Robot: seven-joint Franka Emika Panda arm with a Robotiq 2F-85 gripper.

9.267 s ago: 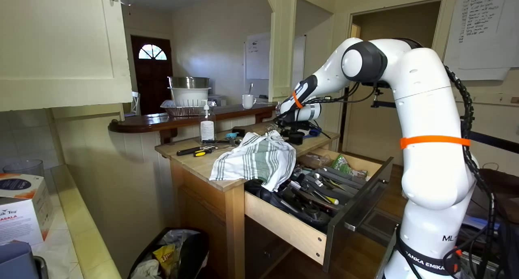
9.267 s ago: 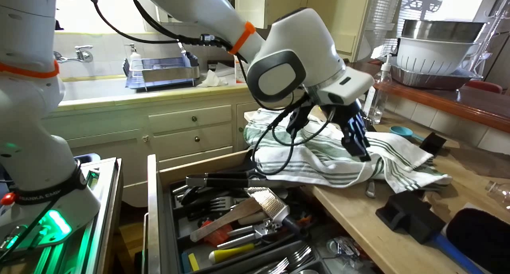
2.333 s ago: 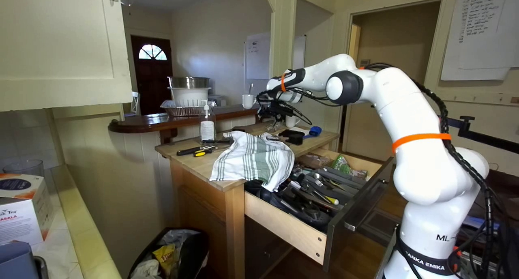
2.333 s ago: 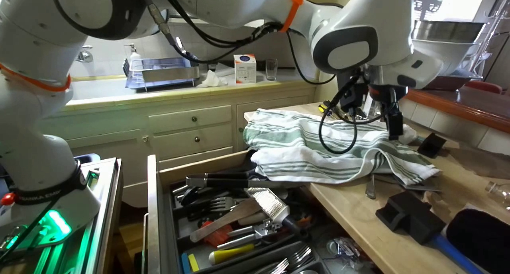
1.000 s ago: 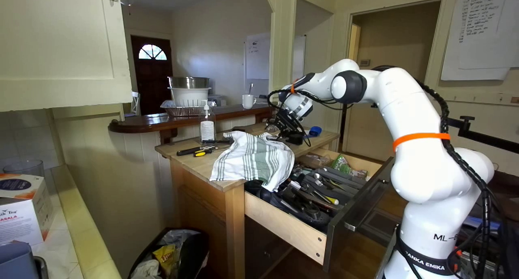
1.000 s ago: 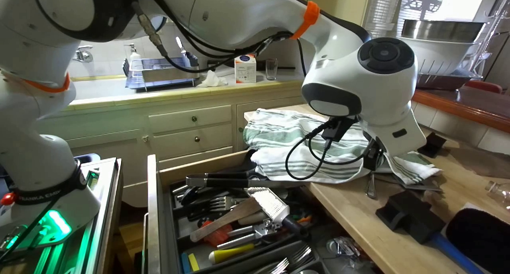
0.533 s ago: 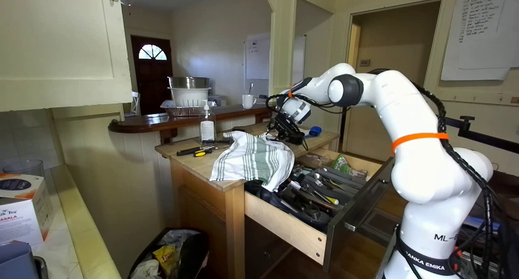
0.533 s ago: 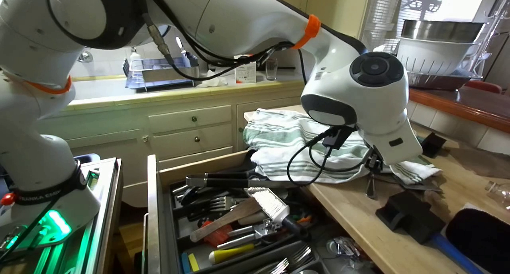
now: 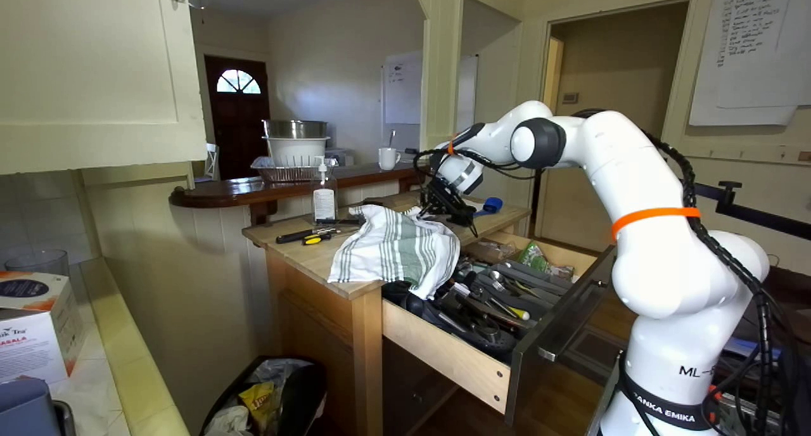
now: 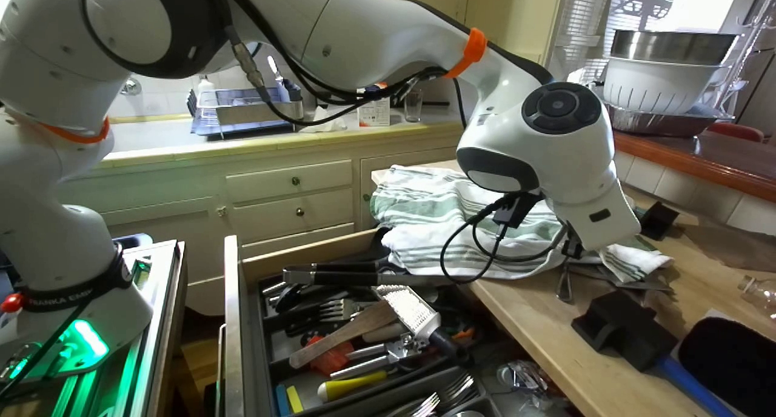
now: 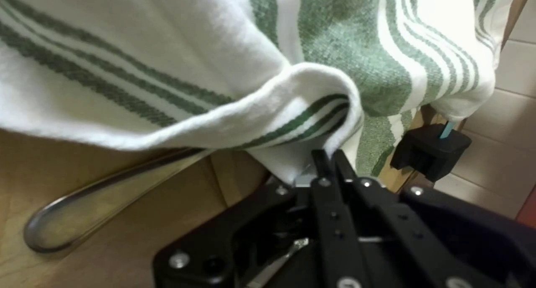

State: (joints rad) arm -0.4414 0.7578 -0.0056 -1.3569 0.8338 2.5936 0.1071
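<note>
White fabric towel with green stripes [image 11: 347,53] is found crumpled on the pale wooden worktop [image 10: 521,311], with one corner drooping over its edge above the open drawer with light wooden sides [image 9: 437,350]. By the black two-finger gripper [image 11: 331,156], a thin folded edge of the towel is pinched, the fingertips being close together in the wrist view; in both exterior views the fingertips cannot be made out.

Hazards are judged as follows. Slippage: only a narrow strip of cloth appears to be gripped, and it could be pulled free by a quick lift or by the drag of the loose bulk. Displacement: a flat silvery metal utensil handle [image 11: 83,217] is seen protruding from under the cloth and could be dragged along if the fabric were drawn sideways. The black plastic block with a teal strip [image 11: 433,152] could be shifted likewise, since the strip is partly covered by the towel.

Snagging: the drooping corner could be caught on the dark jumbled utensils [image 9: 488,342], and the hanging loop of black cable [image 10: 442,259] could be hooked by the long black utensil handle [image 10: 342,278] if the wrist were lowered over the drawer; the clearance there cannot be judged.
</note>
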